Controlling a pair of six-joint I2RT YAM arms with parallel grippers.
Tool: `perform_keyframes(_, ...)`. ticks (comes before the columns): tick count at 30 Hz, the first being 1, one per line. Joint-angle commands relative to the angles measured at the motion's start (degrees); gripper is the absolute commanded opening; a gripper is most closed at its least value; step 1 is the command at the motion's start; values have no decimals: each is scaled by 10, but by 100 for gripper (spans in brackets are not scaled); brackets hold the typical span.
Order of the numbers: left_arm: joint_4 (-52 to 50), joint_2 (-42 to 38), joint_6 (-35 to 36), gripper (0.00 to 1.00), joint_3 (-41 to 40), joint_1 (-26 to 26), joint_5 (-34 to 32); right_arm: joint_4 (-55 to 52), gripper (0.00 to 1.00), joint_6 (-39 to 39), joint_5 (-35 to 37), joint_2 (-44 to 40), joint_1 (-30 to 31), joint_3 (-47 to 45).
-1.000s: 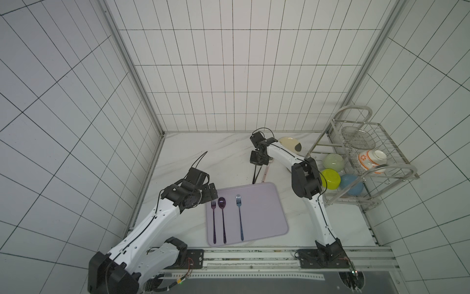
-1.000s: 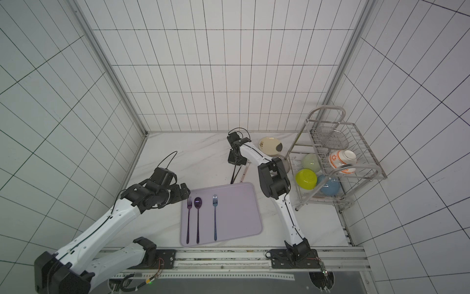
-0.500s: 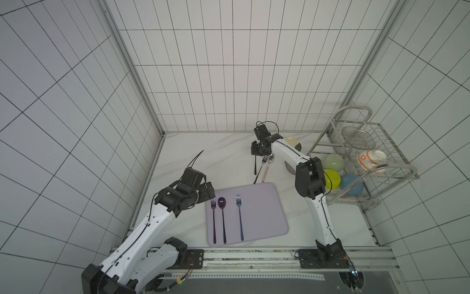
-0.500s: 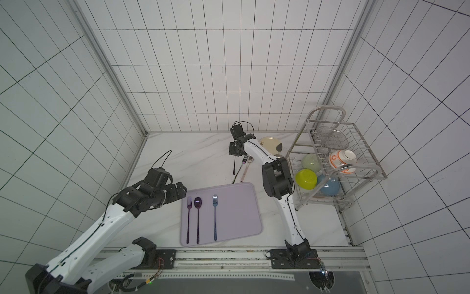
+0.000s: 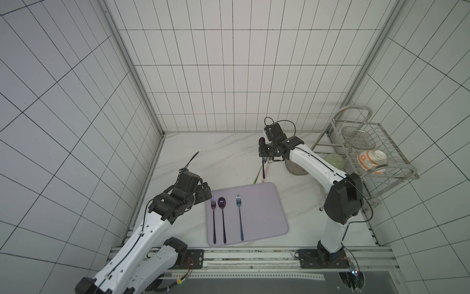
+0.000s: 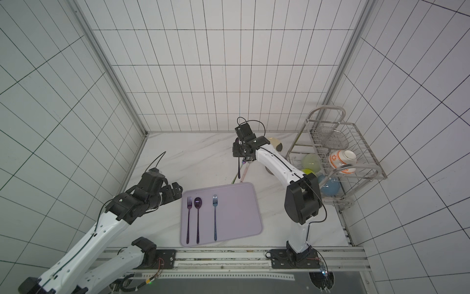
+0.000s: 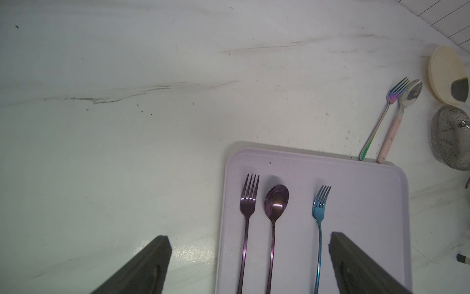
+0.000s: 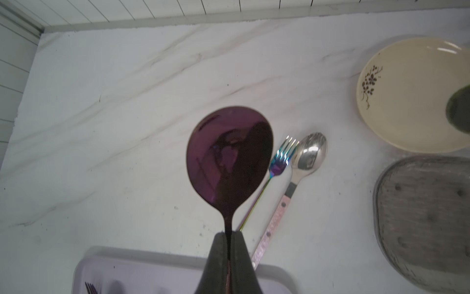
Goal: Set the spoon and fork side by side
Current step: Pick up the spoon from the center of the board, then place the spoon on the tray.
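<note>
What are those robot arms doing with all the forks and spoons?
The right tool is shut on a purple spoon, held up above the counter at the back. On the mat lie a purple fork, another purple spoon and a blue fork. The left tool hovers open near them, holding nothing. A rainbow fork and a pink-handled spoon wait on the counter.

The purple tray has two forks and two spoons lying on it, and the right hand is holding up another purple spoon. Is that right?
Not quite. The purple tray has two forks but only one spoon: a purple fork, a purple spoon and a blue fork, as the left wrist view shows. The right hand does hold another purple spoon.
</note>
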Motion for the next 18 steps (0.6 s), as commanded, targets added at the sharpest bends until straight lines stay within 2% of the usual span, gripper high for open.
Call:
perform_keyframes(1, 17, -7, 3, 98, -4, 2, -10, -28, 0, 56, 31, -68, 58, -85)
perform_keyframes(7, 21, -16, 8, 98, -8, 3, 3, -4, 0, 173, 71, -141, 168, -246)
perform_keyframes(12, 28, -31, 11, 98, -12, 2, 13, 22, 0, 234, 93, -123, 247, -290)
perform_keyframes(18, 29, -36, 13, 98, -14, -4, 18, 58, 0, 273, 91, -85, 275, -298)
